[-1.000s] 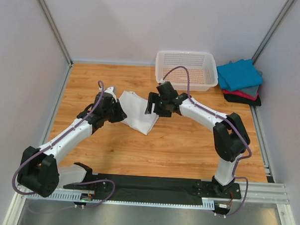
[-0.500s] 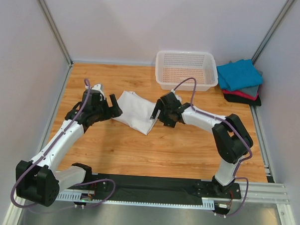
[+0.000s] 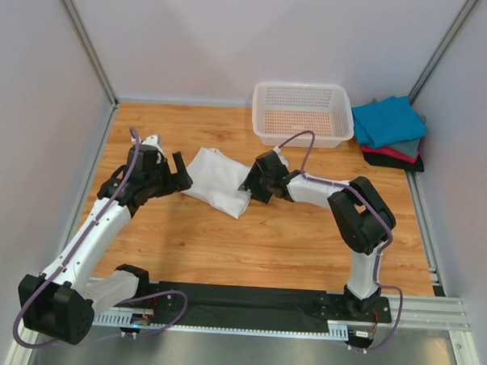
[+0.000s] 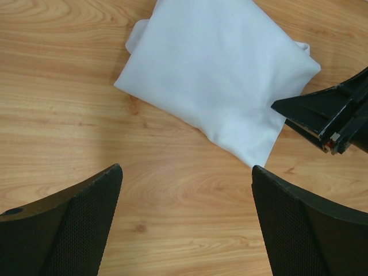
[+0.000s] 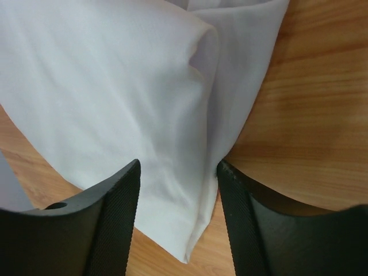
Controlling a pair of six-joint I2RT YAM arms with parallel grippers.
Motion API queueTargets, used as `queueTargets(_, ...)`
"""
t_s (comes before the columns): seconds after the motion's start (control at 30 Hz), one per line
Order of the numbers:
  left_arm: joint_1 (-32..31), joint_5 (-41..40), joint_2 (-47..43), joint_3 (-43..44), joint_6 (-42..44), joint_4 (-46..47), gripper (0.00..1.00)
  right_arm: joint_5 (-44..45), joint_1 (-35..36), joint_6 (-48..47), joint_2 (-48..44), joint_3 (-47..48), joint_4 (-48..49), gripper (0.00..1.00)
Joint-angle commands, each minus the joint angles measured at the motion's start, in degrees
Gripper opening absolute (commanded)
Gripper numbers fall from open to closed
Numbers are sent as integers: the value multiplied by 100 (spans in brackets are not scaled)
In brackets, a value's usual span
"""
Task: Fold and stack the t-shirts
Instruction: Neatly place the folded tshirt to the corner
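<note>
A folded white t-shirt lies on the wooden table between my two arms. My left gripper stands wide open just left of it, with only bare wood between its fingers; the white t-shirt lies beyond them. My right gripper is at the shirt's right edge, its fingers partly closed with a gap left. The shirt's folded edge lies between them, and the right finger touches the fold. A stack of folded t-shirts, teal over grey, red and black, sits at the back right.
A white mesh basket stands at the back of the table, right of centre and next to the stack. Grey walls close in the table on the left, the back and the right. The right gripper's black finger shows in the left wrist view.
My left gripper opened and drew back to the left. The right gripper came down to the shirt's right edge and its jaws narrowed around the fold.
</note>
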Motion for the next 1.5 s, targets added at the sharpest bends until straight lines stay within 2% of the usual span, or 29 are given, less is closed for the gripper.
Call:
queueTargets(0.0,5,-80,-99,239,140,-188,100,-144,-5,225,465,-97,327,57)
queueTargets(0.03,5,-80,-90,248,140,-180,99,-153,-5,226,527,-89,397,49)
queueTargets(0.1,5,-71,-73,248,131,-171,99,-109,-23,120,711,77,267,41)
queueTargets(0.13,5,-80,-29,257,131,-162,100,-92,-84,68,738,113,75,31)
queueTargets(0.2,5,-80,-3,283,123,-162,100,22,-146,-64,677,113,-85,17)
queueTargets(0.23,5,-71,24,292,131,-171,100,57,-233,-134,607,26,-181,6)
queueTargets(0.27,13,-71,41,309,157,-179,99,188,-286,-204,415,-18,-269,1)
queueTargets(0.4,5,-80,164,537,351,-250,99,436,-681,-915,-219,-203,-980,0)
queueTargets(0.5,5,-236,243,730,526,-329,100,190,-936,-2161,-509,-98,-1631,0)
queueTargets(0.53,5,-299,305,775,562,-338,100,190,-1076,-2905,-527,-2,-2154,0)
queueTargets(0.63,5,-404,393,916,641,-364,100,585,-1209,-4103,-527,333,-3026,0)
queueTargets(0.67,13,-431,410,959,659,-381,99,629,-1227,-4873,-580,298,-3134,0)
queueTargets(0.77,5,-440,472,1021,685,-425,100,1321,-1384,-5494,-598,184,-3469,0)
queueTargets(0.83,5,-431,481,1074,720,-461,99,1394,-1788,-5488,-641,87,-3496,0)
queueTargets(0.93,5,-545,498,1127,781,-601,100,1568,-2176,-5531,-1184,-80,-3338,0)
queueTargets(1.07,-22,-791,490,1118,896,-742,99,3147,-2386,-6163,-1791,-326,-2996,0)
queueTargets(1.1,-48,-940,481,1127,913,-751,99,3265,-2561,-6469,-1906,-448,-2647,0)
queueTargets(1.2,-145,-1029,455,1109,949,-760,100,2915,-2765,-7426,-2241,-598,-2022,0)
queueTargets(1.27,-162,-1046,428,1048,931,-716,100,3063,-2765,-8306,-2347,-748,-1643,0)
queueTargets(1.47,-162,-1266,419,1004,922,-751,100,2723,-3037,-10738,-2680,-1643,492,0)
